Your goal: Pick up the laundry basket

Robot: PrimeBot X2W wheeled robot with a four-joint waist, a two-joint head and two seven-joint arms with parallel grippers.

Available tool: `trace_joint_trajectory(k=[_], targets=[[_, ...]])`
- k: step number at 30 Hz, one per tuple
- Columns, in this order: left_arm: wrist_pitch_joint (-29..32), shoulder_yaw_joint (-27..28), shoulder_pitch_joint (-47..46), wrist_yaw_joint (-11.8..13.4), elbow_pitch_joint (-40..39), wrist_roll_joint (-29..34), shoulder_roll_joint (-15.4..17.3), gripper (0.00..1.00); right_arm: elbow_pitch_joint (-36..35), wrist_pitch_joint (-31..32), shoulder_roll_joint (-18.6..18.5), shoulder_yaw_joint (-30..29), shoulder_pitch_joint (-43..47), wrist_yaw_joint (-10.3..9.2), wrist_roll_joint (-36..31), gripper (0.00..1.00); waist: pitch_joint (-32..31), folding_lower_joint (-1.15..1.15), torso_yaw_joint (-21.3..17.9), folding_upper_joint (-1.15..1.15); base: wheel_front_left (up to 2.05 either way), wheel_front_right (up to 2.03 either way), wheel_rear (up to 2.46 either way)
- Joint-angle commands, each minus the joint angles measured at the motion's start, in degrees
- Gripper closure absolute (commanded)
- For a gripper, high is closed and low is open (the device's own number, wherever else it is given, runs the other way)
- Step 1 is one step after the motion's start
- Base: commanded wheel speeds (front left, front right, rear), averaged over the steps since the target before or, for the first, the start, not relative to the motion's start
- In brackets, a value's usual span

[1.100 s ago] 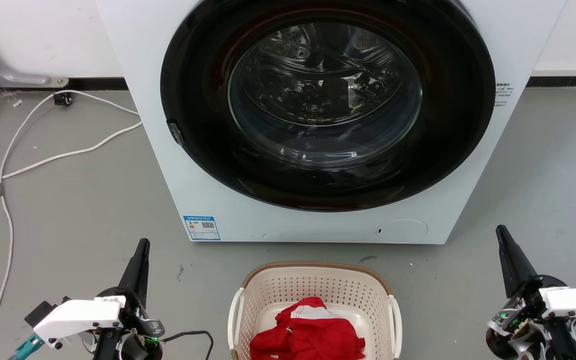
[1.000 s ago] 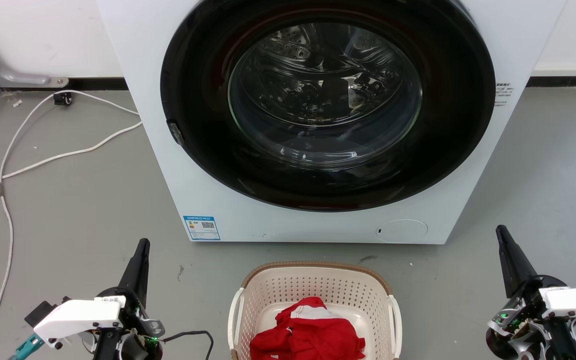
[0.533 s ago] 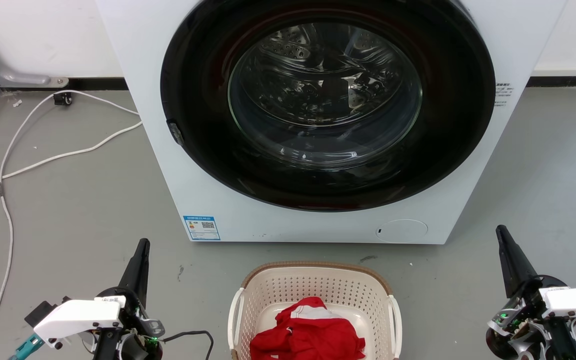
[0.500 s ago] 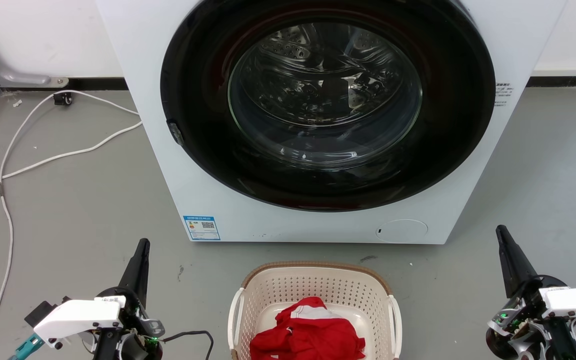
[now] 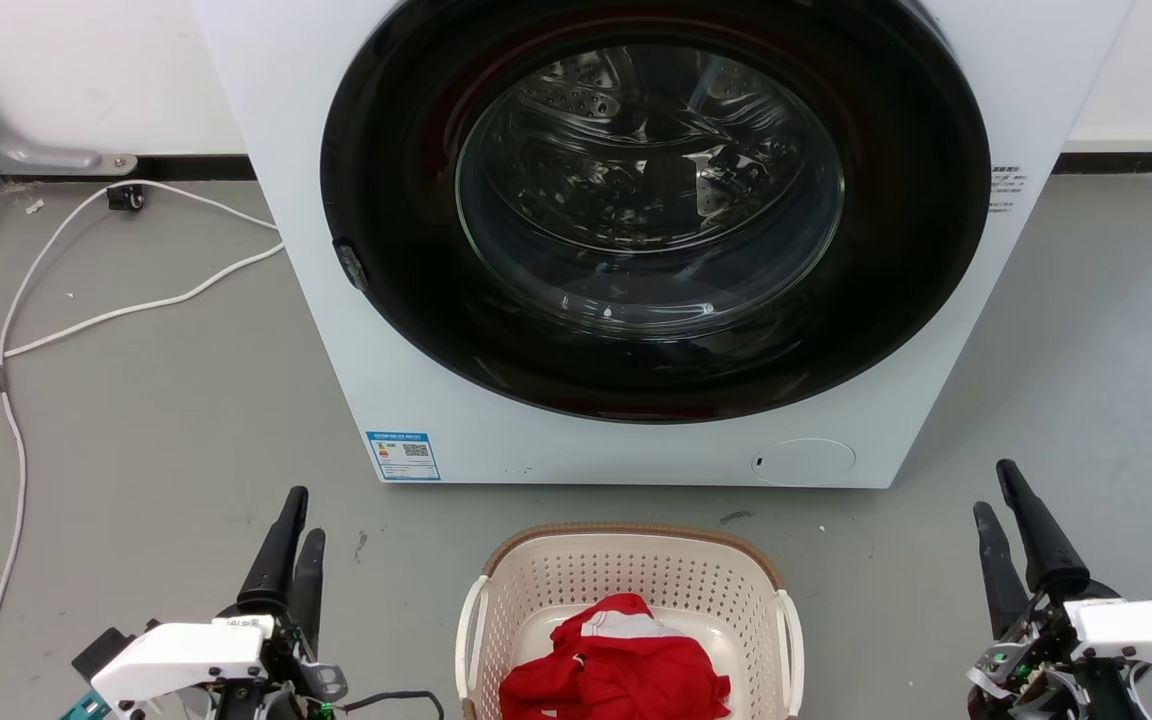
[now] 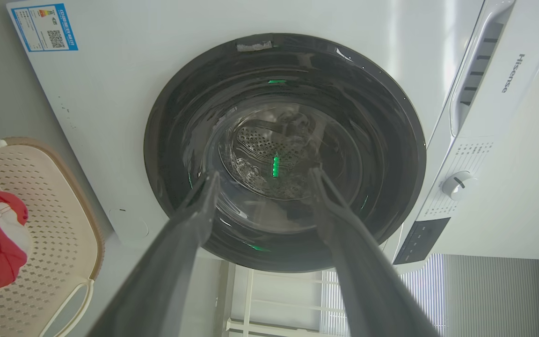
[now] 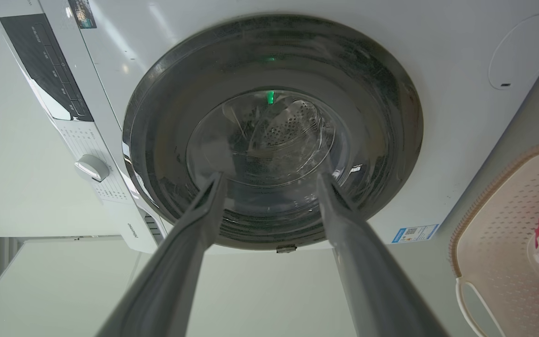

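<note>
The basket (image 5: pixel 636 572) sits on the near floor (image 5: pixel 136 420), just before the washer (image 5: pixel 636 455). The left gripper (image 5: pixel 306 513) and right gripper (image 5: pixel 993 487) flank it, well apart. Both are spread wide, probably readied for its side handles (image 5: pixel 469 620).

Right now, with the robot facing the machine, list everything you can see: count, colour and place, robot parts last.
washing machine: one, white, straight ahead
door: one, black ring with clear glass, on the machine's front
label: one, blue, machine's lower left corner
laundry basket: one, cream with brown rim, on the grey floor before the machine
cloth: one heap, red with white, inside the basket
cables: two strands, white, floor at left
left pincer: one, dark, open, lower left
right pincer: one, dark, open, lower right
</note>
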Motion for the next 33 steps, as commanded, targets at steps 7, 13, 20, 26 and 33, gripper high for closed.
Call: trace_joint_trajectory(k=[7, 13, 20, 26, 33], targets=[[-2.4, -2.0, -1.2, -0.1, -2.7, 2.7, 0.2, 0.0, -2.8, -2.5, -0.3, 1.5, -0.2, 0.09, -3.9, 0.0, 0.0, 0.0, 0.1, 0.0, 0.0, 0.0, 0.0], [-4.0, -3.2, -1.4, -0.1, -4.1, 10.3, 0.3, 0.0, -3.9, -4.0, -0.7, 1.9, 0.1, 0.09, -11.5, 0.0, 0.1, 0.0, 0.2, 0.0, 0.0, 0.0, 0.0], [-5.6, -4.9, -1.4, -0.1, -5.7, 21.6, 0.4, 0.0, -5.4, -5.7, -0.7, 2.0, 0.5, 0.09, -25.3, 0.0, 0.1, 0.0, 0.3, 0.0, 0.0, 0.0, 0.0], [-7.0, -5.9, -1.0, -0.1, -6.7, 29.8, 0.4, 0.0, -6.6, -6.9, -0.3, 2.4, 1.0, 0.1, -35.6, 0.0, 0.1, 0.0, 0.4, 0.0, 0.0, 0.0, 0.0], [-8.6, -7.4, -0.4, -0.1, -7.7, 39.6, 0.9, 0.0, -7.9, -7.1, -0.1, 2.7, 1.5, 0.1, -45.6, 0.0, 0.1, 0.0, 0.7, 0.0, 0.0, 0.0, 0.0]])
